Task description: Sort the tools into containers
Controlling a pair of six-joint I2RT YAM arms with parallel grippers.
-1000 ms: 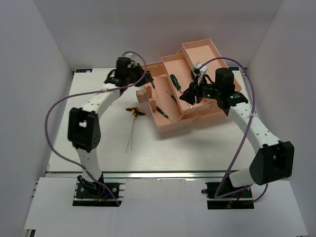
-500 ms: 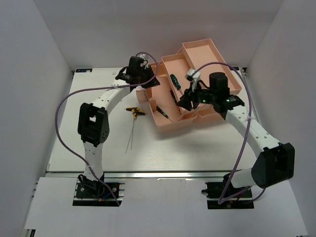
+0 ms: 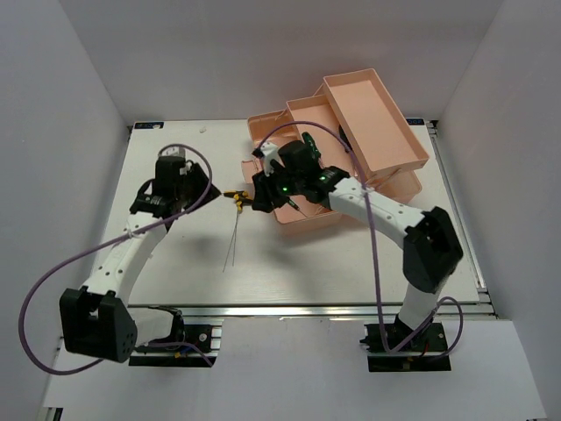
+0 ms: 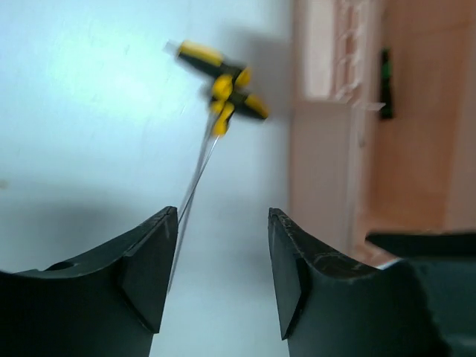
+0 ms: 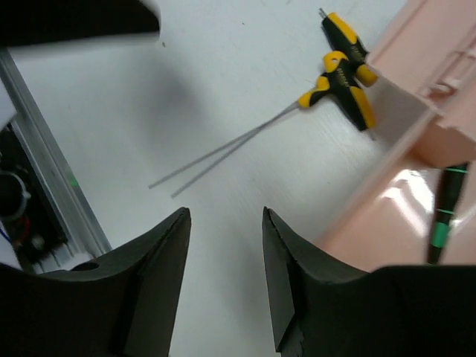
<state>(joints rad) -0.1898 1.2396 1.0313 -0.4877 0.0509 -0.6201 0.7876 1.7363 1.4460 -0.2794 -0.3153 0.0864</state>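
Observation:
Two yellow-black-handled tools (image 3: 238, 197) lie on the white table just left of the salmon-pink toolbox (image 3: 302, 219), their long thin metal rods (image 3: 231, 241) running toward the near edge. My right gripper (image 3: 257, 195) hovers open beside the handles, at the toolbox's left wall. It sees the handles (image 5: 346, 67), the rods (image 5: 223, 152) and a green screwdriver (image 5: 444, 216) lying in the box. My left gripper (image 3: 197, 189) stands open and empty farther left, facing the handles (image 4: 223, 78) and the toolbox (image 4: 349, 149). Both pairs of jaws hold nothing.
The toolbox's two trays (image 3: 372, 114) are fanned out to the back right, and its lid part (image 3: 267, 127) lies at the back. An aluminium rail (image 3: 280, 307) runs along the near edge. White walls close in three sides.
My left arm has pulled back from the toolbox toward the left and its jaws have opened. My right arm has swung left across the toolbox to its left wall, near the yellow-black tools.

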